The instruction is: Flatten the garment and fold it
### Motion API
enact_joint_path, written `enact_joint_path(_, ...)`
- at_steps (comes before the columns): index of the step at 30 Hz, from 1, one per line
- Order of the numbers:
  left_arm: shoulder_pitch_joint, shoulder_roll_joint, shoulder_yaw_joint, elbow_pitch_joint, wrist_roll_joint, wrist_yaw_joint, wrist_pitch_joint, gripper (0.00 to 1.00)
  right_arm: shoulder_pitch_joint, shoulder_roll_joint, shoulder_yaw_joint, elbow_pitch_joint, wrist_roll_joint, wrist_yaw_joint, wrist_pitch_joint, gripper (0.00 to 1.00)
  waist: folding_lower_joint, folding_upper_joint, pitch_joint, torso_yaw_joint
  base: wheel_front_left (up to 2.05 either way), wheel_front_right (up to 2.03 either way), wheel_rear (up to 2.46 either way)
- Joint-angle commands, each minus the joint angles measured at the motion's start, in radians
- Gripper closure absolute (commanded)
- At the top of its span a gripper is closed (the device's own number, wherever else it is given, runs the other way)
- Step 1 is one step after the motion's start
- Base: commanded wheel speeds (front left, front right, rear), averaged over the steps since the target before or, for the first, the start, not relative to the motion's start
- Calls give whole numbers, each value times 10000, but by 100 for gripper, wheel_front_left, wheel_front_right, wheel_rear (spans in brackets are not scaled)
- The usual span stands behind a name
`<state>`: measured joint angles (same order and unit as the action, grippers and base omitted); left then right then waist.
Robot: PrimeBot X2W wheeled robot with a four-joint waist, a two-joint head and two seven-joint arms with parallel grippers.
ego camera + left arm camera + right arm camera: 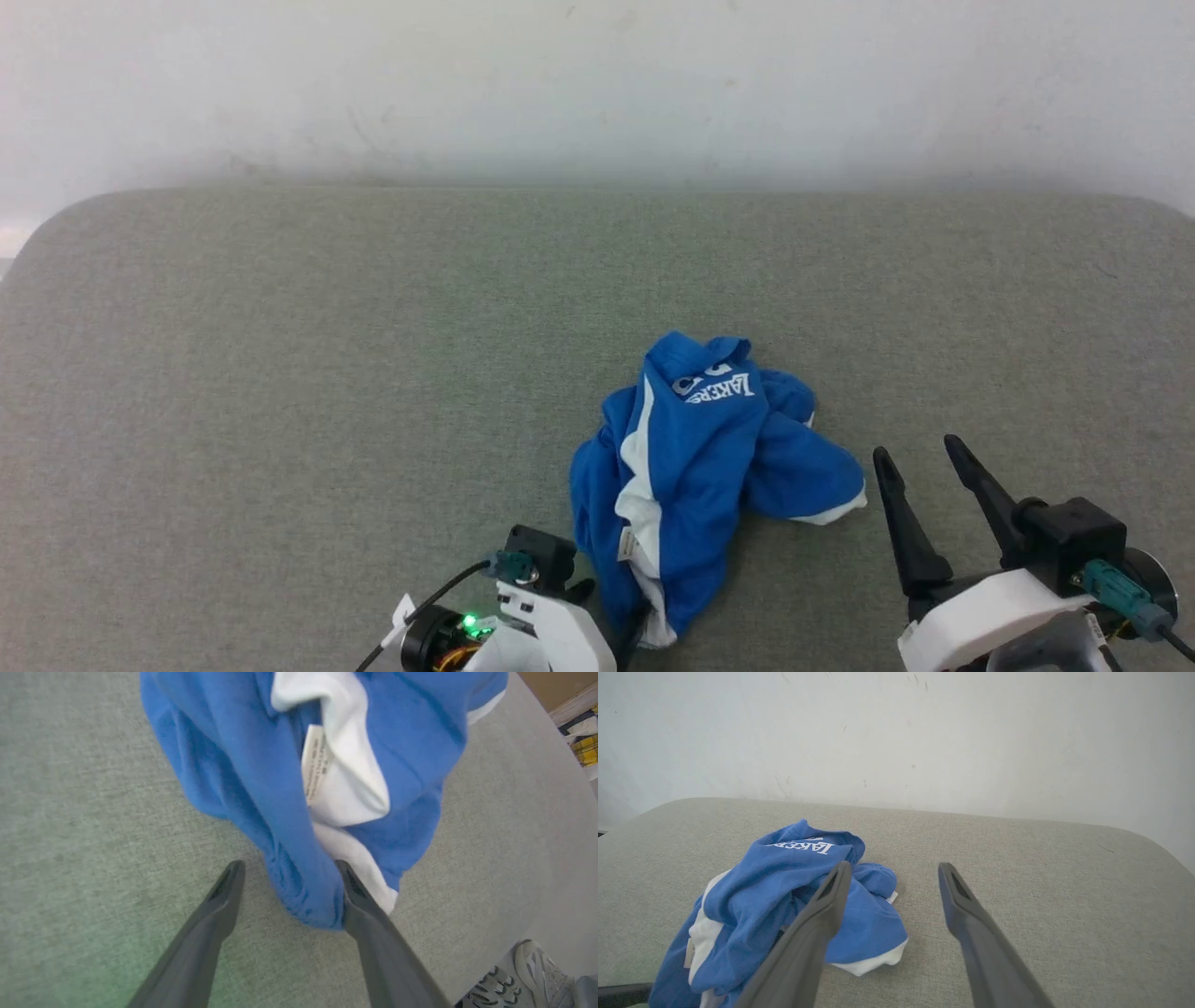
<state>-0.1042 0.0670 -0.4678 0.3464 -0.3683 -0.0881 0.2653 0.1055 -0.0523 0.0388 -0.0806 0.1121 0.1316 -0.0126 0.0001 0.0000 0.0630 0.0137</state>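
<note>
Left pincer (288,865) spread astride crumpled garment (695,467) hem, print (720,387) half-folded away

**Soft even light, blur at the left wrist**

Diffuse light falls evenly; the white wall (597,84) looks hazy, nearly washed out. The garment (695,467) casts only a faint shadow on the counter (280,373). In the left wrist view the cloth is blurred, and a green glow tints the counter beneath the left claw (288,864).
</note>
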Motion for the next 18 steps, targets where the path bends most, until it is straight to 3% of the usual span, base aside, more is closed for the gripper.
enact_joint_path(1, -192, -18, -52, 191, -16, -36, 169, 0, -154, 20, 16, 30, 57, -9, -56, 0, -1, 0, 99, -141, 0, 0, 0)
enact_joint_path(7, -569, -5, -426, 1360, -68, 36, 1830, 0, -216, 20, 45, 170, 143, -9, -138, 0, -1, 0, 182, -370, 0, 0, 0)
enact_joint_path(8, -583, -2, -447, 1350, -141, -2, 1934, 24, -219, 20, 39, 191, 154, -9, -154, 0, -1, 0, 188, -390, 0, 0, 0)
enact_joint_path(9, -602, 34, -445, 1280, -170, -23, 1937, 91, -224, 20, 33, 212, 161, -9, -166, 0, -1, 0, 194, -407, 0, 0, 0)
enact_joint_path(10, -610, 101, -413, 1168, -166, -15, 1868, 100, -228, 20, 25, 234, 169, -9, -175, 0, -1, 0, 189, -418, 0, 0, 0)
enact_joint_path(13, -518, 347, -59, 505, -191, 249, 1366, 100, -224, 20, -3, 291, 202, -9, -206, 0, -1, 0, 161, -427, 0, 0, 0)
enact_joint_path(18, 116, 1145, 942, -1268, -236, 1139, 911, 100, -159, 20, -128, 349, 246, -9, -266, 0, -1, 0, 102, -296, 0, 0, 0)
